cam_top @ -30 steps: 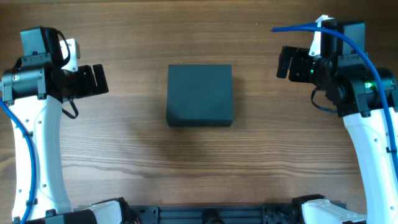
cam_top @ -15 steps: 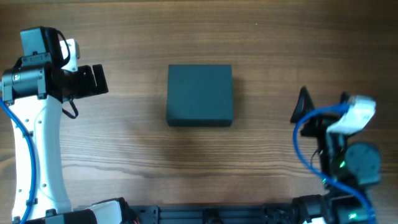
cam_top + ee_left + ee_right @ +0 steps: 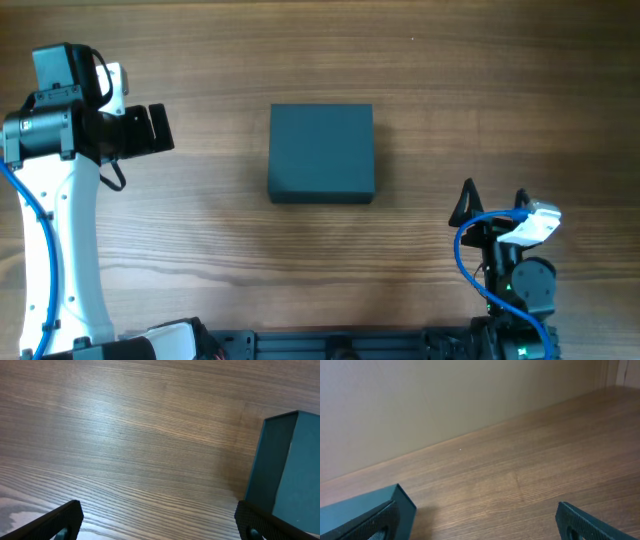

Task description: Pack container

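The container (image 3: 322,153) is a dark teal-grey square box with its lid shut, standing in the middle of the wooden table. It also shows at the right edge of the left wrist view (image 3: 292,470) and at the lower left of the right wrist view (image 3: 355,508). My left gripper (image 3: 157,128) is open and empty, well to the left of the box; its fingers (image 3: 160,522) frame bare wood. My right gripper (image 3: 492,202) is open and empty, folded back at the front right, apart from the box; its fingers (image 3: 480,522) are spread wide.
A beige wall (image 3: 445,395) runs along the table's far edge. The arm bases and a black rail (image 3: 340,345) sit at the near edge. Blue cables loop at the right arm (image 3: 470,250).
My right arm has pulled back from beside the box at the far right down to the front right near its base. The left arm and the box have not moved.
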Tool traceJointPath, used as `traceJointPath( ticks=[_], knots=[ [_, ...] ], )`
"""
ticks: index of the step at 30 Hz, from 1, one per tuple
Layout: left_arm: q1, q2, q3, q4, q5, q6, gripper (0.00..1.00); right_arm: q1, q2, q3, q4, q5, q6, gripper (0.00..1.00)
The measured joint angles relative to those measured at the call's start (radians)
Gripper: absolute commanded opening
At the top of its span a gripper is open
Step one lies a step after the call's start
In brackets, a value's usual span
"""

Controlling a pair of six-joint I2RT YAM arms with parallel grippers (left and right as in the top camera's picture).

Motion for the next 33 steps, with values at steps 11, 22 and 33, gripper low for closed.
traceJointPath(
  ticks=[11, 22, 33],
  knots=[
    [0.000, 0.000, 0.000, 0.000, 0.000, 0.000, 1.00, 0.000, -0.029, -0.005, 0.003, 0.003, -0.058, 1.00],
    [0.000, 0.000, 0.000, 0.000, 0.000, 0.000, 1.00, 0.000, -0.029, -0.005, 0.003, 0.003, -0.058, 1.00],
    [0.000, 0.000, 0.000, 0.000, 0.000, 0.000, 1.00, 0.000, -0.029, -0.005, 0.003, 0.003, -0.058, 1.00]
  ],
)
